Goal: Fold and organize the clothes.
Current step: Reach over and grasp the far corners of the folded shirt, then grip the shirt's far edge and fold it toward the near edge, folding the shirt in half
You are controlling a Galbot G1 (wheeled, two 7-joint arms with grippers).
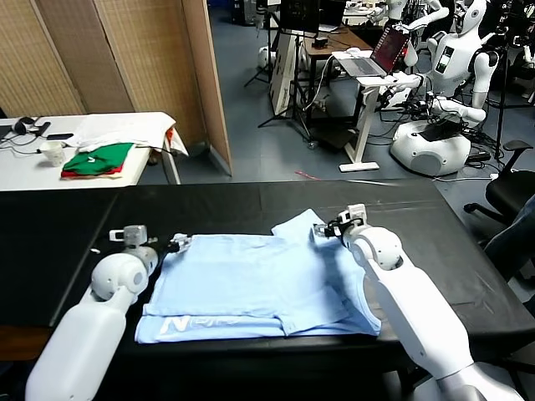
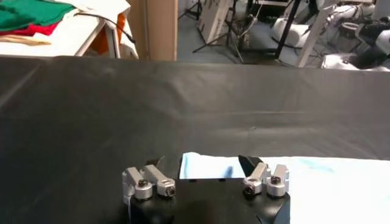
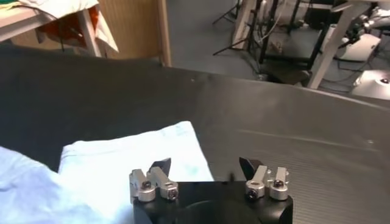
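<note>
Reaching in low over the black table (image 1: pixel 67 242), the left gripper (image 1: pixel 178 243) sits at the ten o'clock corner of the T-shirt (image 1: pixel 242 284). In its wrist view the left gripper (image 2: pixel 204 163) has its fingers (image 2: pixel 247 163) standing apart, and the pale blue edge of the shirt (image 2: pixel 207 167) lies between them; whether the pads touch the cloth cannot be told. The right gripper (image 1: pixel 322 230) is at about one o'clock of the shirt, over the far sleeve. Its wrist view shows the right gripper (image 3: pixel 204 164) with the fingers (image 3: pixel 159 165) likewise spread, one over the sleeve's fabric (image 3: pixel 128 164) and the other over bare table (image 3: pixel 304 122).

The shirt lies flat across the middle of the table, light blue, with faint white lettering near its six o'clock hem, towards seven. The sleeve on the robot's right juts out towards one o'clock, and the cloth there is doubled and a little creased. The right arm runs alongside the shirt's three o'clock edge.

Beyond the black table, at ten o'clock in the head view, a white table (image 1: pixel 25 163) carries folded green clothes (image 1: pixel 99 157) on red ones, a white cloth (image 1: pixel 125 129) and a cup (image 1: pixel 53 153). At one o'clock, well apart, a laptop (image 1: pixel 380 50) stands on a desk beside another white robot (image 1: pixel 451 75).
</note>
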